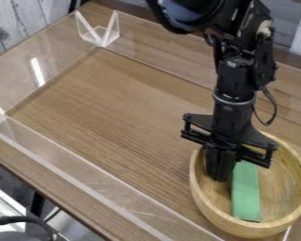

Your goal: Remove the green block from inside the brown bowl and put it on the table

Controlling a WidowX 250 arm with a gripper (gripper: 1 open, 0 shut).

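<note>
The green block (246, 193) lay inside the brown bowl (206, 202), flat and lengthwise, running from near the dark fingers toward the near side of the rim; its far end sat close beneath the tool (224, 172), partly hidden by it. The tool pointed down over the bowl's far left part in the view, its lower end inside the rim, just beside the block; its fingers were together, and whether they touched the block or the bowl's floor could not be told. The black arm (241, 56) came down from the top of the view, a dark cable (274, 104) looping at its right side; the bowl stood at the lower right corner of the wood-grain bench (116, 104), near the clear acrylic wall (116, 193) that ran along the edge; a clear angular piece (98, 30) stood at the far left of the bench, well apart from the bowl; black cables (22, 221) showed at the lower left, outside the wall.
</note>
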